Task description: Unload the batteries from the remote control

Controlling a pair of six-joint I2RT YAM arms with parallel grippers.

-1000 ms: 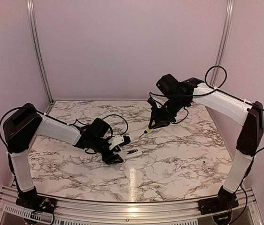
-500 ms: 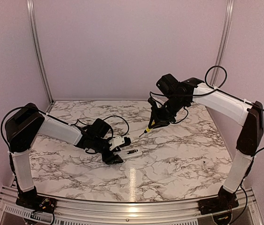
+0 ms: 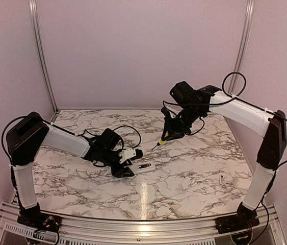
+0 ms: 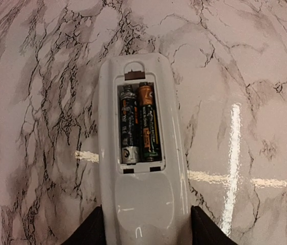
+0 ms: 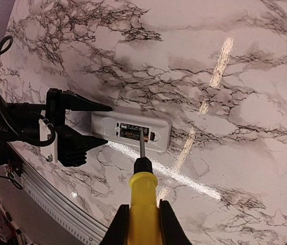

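Barely begun, judging by the open bay. Shows both batteries (image 4: 138,125) seated side by side in the remote (image 4: 143,199), with the cover off and nowhere in view. Lies flat on the worktop (image 3: 194,168), bay up, left of middle and toward the near edge. Clamped at its near end by the left pincer (image 4: 147,230), a finger pressed against each long edge.

Holds a screwdriver (image 5: 142,186) in the right pincer (image 5: 142,220), closed on the yellow handle, raised over the back of the worktop and well apart from the remote. Lines the tip up with the bay in the wrist view (by line of sight only, not touching).

Leaves all that counts: prising out each cell and setting it down clear of the remote. Probably calls for lowering the tip to one end of a cell first.

Underfoot, white marble pattern with dark veins, glossy, streaked by a strip of reflected light. Bears a tiny pale speck (image 3: 220,178) near the right edge. Closed in by plain pinkish walls (image 3: 143,51) with metal uprights at the back corners and a metal rail (image 3: 133,225) along the near edge.
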